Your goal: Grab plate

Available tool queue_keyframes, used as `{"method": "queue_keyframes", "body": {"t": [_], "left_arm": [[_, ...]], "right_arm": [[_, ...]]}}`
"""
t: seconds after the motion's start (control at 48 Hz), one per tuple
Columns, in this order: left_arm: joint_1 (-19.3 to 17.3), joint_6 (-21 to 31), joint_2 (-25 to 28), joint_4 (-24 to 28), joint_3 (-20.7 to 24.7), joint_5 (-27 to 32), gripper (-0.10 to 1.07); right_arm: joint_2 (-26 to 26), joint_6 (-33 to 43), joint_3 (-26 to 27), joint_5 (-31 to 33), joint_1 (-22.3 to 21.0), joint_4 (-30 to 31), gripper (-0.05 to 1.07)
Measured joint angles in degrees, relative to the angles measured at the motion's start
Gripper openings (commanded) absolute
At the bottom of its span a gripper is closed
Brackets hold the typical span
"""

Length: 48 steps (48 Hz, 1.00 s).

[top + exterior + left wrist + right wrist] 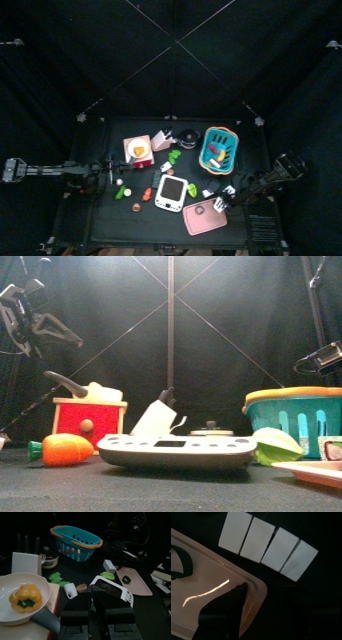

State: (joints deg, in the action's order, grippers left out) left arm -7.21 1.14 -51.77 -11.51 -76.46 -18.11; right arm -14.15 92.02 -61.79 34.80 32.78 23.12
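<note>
The pink square plate (pixel 205 215) lies at the table's front right, with a small dark object on it. It fills the left part of the right wrist view (pixel 204 587), shows in the left wrist view (pixel 137 582), and only its rim shows in the front view (pixel 314 471). My right gripper (pixel 227 199) is open at the plate's corner. One dark jaw lies over the rim and the other is lost against the black table. My left gripper (pixel 95 607) is partly open and empty, resting at the table's left side (pixel 102 180).
A white toy cooktop lies left of the plate. The teal basket (pixel 219 148) stands behind it. A row of white blocks (pixel 271 547) lies beside the plate. A bowl with a yellow pepper (pixel 25 597) and a red box (pixel 90 416) are at the left.
</note>
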Motion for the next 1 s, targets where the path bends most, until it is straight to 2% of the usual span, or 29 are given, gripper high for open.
{"method": "queue_keyframes", "body": {"t": [0.104, 0.333, 0.479, 0.729, 1.0], "left_arm": [[0.0, -0.1, 0.0, -0.4, 0.0, 0.0, 0.48], [0.0, 0.0, 0.0, -0.4, 0.0, 0.0, 0.48], [0.0, 0.0, 0.0, -0.5, -0.3, 0.0, 0.48], [0.0, -0.1, 0.0, -0.5, -0.3, 0.0, 0.48], [0.0, -0.1, 0.0, -0.5, -0.4, 0.0, 0.48]], "right_arm": [[0.1, 0.0, 0.0, -0.5, -0.1, -0.3, 0.8], [-0.2, -0.1, -0.2, -1.1, -0.3, -0.6, 0.59], [-0.3, -0.4, -0.1, -1.1, 0.1, -1.6, 0.53], [-2.2, -0.4, 0.0, -1.1, 1.7, -2.3, 0.52], [-7.7, -0.4, 0.5, 1.8, 2.9, -1.8, 0.52]]}}
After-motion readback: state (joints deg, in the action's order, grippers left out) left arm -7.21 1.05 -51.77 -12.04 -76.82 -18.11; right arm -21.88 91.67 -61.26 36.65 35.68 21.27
